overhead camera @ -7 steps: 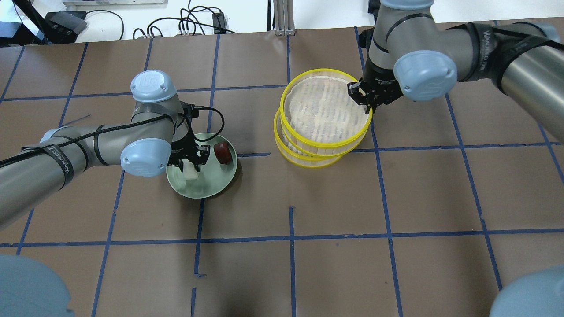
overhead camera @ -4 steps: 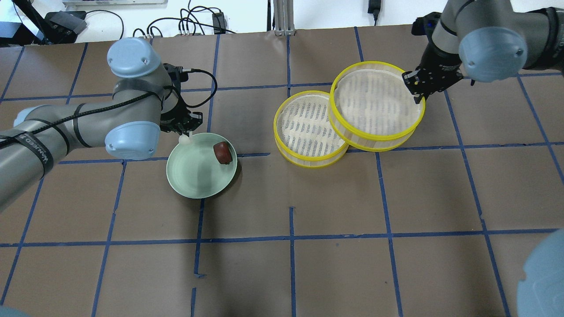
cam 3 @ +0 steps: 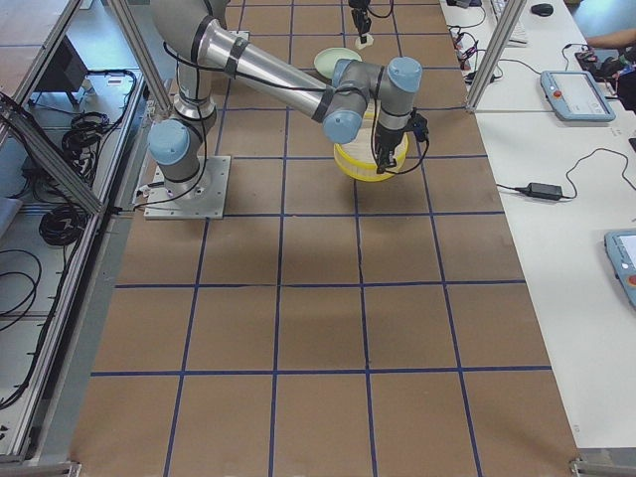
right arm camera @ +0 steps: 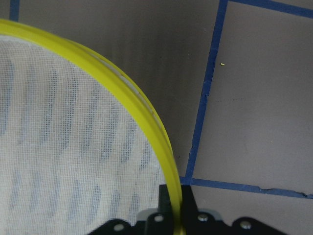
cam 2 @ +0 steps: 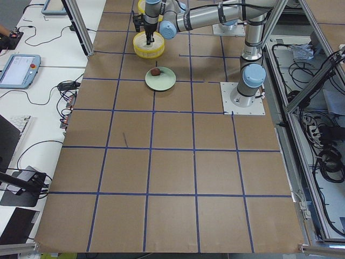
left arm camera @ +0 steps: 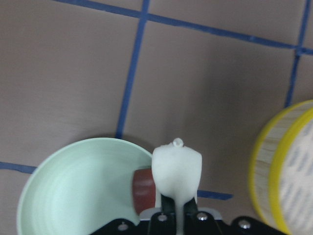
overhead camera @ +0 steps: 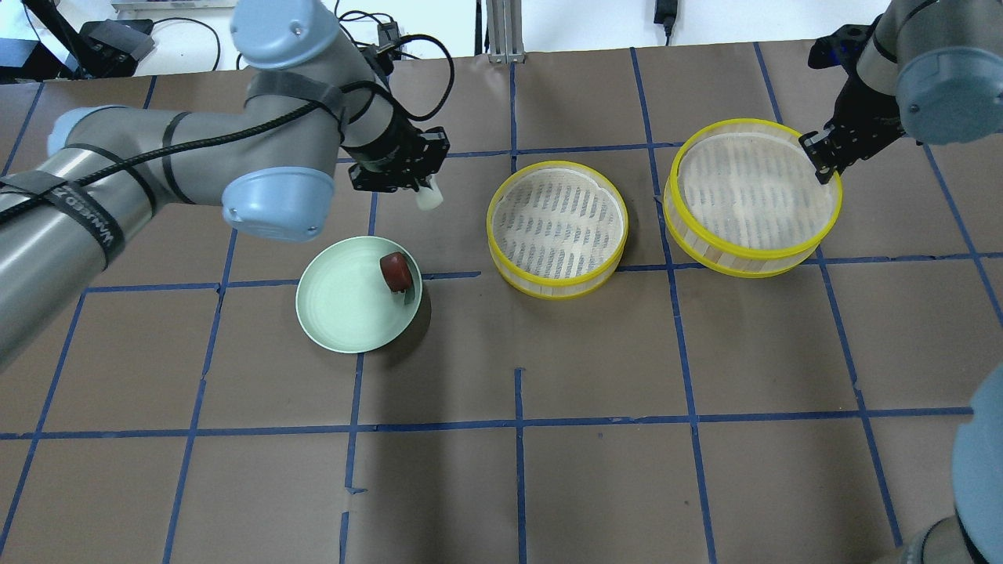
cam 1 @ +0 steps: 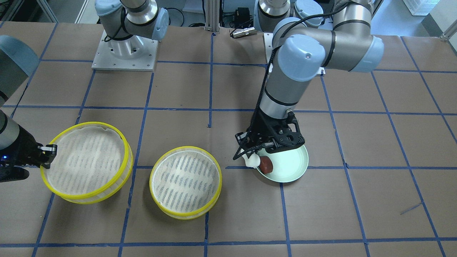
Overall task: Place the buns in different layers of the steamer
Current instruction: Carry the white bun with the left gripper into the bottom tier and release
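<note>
Pinching the white bun (left arm camera: 177,166) by its upper end, the left gripper (left arm camera: 177,206) holds its jaws at a narrow gap. Both fingers press against the bun's sides, and most of the lump sticks out past the fingertips. The bun hangs in the air above the table (overhead camera: 595,376), touching nothing but the fingers.

From the left wrist, the pale green plate (overhead camera: 341,309) lies below and behind these jaws, off to one side. The reddish-brown bun (overhead camera: 396,271) sits on the plate close to its rim, off to one side of the held bun. The second steamer layer (overhead camera: 556,287) rests on the table to the jaws' other side, apart from them.

The right gripper (right arm camera: 172,203) is clamped on the yellow rim of the gripped steamer layer (overhead camera: 744,265). Its jaws are nearly together, with only the thickness of the rim between them. One finger reaches inside the tray over the white mesh and the other stays outside the wall. The rest of this layer spreads away from the jaws on the inner finger's side. It hangs beside the second steamer layer, with a strip of table showing between the two. Its underside does not touch the table.
</note>
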{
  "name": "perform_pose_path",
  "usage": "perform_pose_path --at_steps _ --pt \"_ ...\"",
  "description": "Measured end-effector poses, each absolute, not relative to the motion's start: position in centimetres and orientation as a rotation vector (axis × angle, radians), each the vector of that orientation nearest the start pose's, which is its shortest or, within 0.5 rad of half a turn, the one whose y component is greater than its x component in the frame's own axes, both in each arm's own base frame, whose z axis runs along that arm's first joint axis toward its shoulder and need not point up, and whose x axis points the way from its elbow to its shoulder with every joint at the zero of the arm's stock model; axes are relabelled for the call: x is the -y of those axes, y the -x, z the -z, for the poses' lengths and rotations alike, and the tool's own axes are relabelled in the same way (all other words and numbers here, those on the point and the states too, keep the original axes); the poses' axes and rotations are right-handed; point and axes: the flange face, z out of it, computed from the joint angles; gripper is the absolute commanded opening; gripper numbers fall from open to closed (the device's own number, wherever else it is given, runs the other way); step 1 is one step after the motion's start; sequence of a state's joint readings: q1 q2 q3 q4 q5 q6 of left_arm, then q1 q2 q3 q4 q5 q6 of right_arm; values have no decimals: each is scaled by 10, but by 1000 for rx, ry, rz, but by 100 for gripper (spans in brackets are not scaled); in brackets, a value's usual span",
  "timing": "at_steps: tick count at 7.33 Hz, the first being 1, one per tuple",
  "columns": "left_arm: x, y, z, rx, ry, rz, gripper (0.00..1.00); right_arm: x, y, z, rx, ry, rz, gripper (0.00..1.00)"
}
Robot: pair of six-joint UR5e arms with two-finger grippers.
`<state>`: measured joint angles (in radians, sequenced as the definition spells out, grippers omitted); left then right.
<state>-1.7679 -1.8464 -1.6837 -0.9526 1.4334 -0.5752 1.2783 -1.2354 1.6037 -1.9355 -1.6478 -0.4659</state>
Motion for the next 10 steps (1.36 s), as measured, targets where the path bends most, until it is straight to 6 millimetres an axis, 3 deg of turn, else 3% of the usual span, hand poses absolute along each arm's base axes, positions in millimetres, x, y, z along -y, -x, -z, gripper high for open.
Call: perform_pose_path --at_steps 1,2,3,4,6,10 --pt "558 297 -335 -3299 729 298 9 616 57 -320 -3203 280 -58 5" --pt "559 327 -315 -3303 831 313 19 616 58 -319 -3205 280 -61 5" --pt "558 349 -296 -3303 877 302 85 616 58 -319 -3206 279 -62 5" --pt "555 360 -282 -3299 908 277 100 616 58 -319 -3206 275 -61 5" --pt "554 366 -274 -3297 924 260 100 616 58 -319 -3207 269 -61 5" --pt "555 367 -280 -3309 896 282 100 616 58 -320 -3208 259 -58 5"
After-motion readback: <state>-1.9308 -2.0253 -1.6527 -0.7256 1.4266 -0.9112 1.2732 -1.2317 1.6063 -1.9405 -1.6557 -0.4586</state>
